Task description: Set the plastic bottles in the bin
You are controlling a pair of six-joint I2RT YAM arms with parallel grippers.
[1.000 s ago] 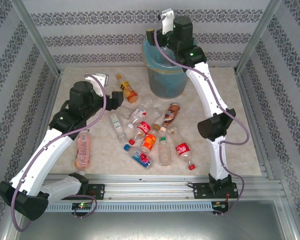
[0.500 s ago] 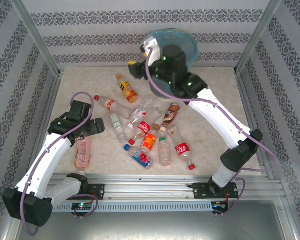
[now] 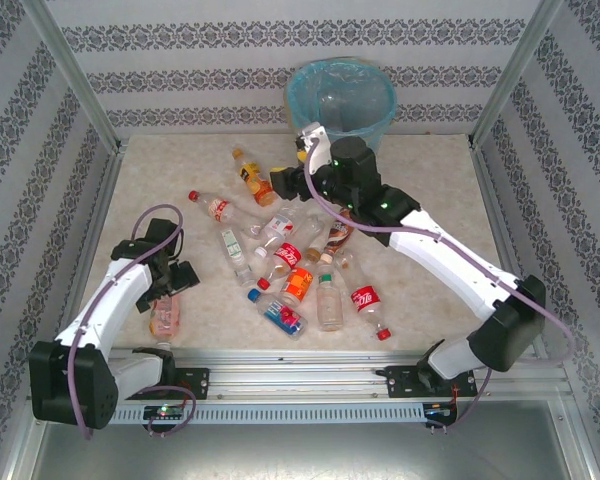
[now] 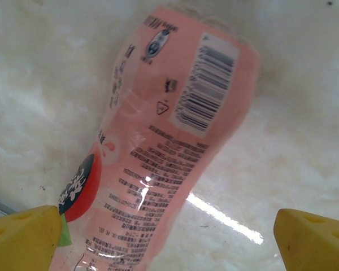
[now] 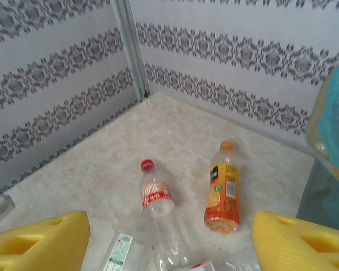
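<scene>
We take as reference the round grey mesh bin lined with a light blue plastic bag (image 3: 378,112). It stands at the far edge of the pale marbled table (image 3: 430,180), against the patterned wall.

The clear plastic bottles (image 3: 300,270) lie on their sides on the table, on the near side of the bin, most of them in one loose cluster.

The right gripper (image 5: 169,237) hangs just near-left of the bin, above the cluster. Its yellow fingers stand wide apart with nothing between them. Beyond it lie an orange-labelled bottle with an orange cap (image 5: 223,189) and a clear bottle with a red cap and red label (image 5: 156,197).

The left gripper (image 4: 168,240) is at the table corner farthest from the bin, directly over a pink-labelled bottle (image 4: 169,130). Its fingers are spread wide, one on each side of the bottle, and they grip nothing.
</scene>
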